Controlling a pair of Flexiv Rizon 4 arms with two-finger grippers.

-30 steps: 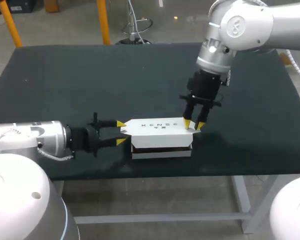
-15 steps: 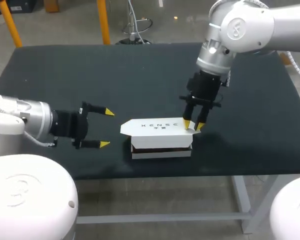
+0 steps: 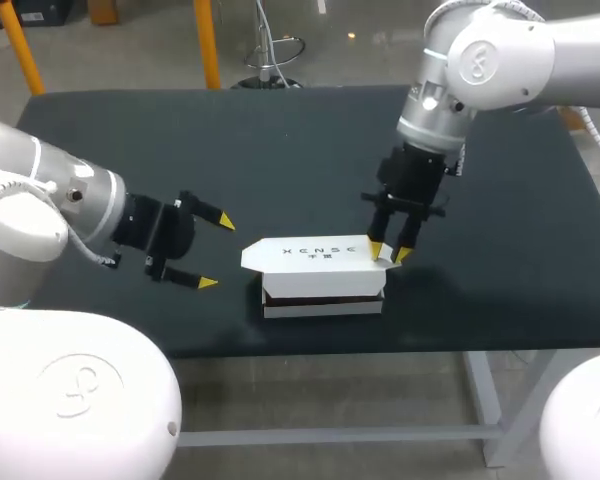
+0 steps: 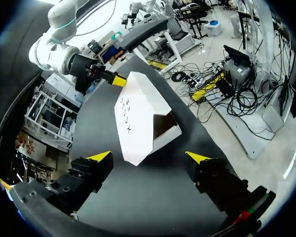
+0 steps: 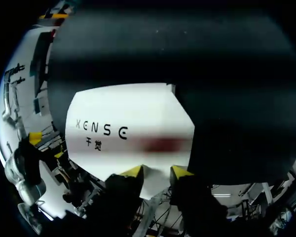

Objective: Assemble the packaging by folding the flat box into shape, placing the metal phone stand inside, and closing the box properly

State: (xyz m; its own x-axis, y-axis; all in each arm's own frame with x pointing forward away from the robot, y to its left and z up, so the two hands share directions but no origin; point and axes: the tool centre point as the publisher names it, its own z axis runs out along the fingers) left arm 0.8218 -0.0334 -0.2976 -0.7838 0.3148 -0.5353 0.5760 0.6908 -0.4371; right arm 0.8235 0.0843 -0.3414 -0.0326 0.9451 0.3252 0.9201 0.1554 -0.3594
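Noted white box (image 3: pixel 320 278) by mid front edge of worktop (image 3: pixel 180 150), lid (image 3: pixel 310 253) untucked, right jaws at lid's right end (pinch or press: cannot tell), left jaws spread wide, clear leftward; judged light, thin, crease-prone card, best held by flap edges.

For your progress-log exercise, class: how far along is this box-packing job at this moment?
Done: the white box stands folded into shape. In hand: the right gripper sits at the right end of the lid, which lies over the base with a dark gap beneath; the left gripper is open, clear of the box. Left: closing the lid fully. Whether the phone stand is inside cannot be seen.
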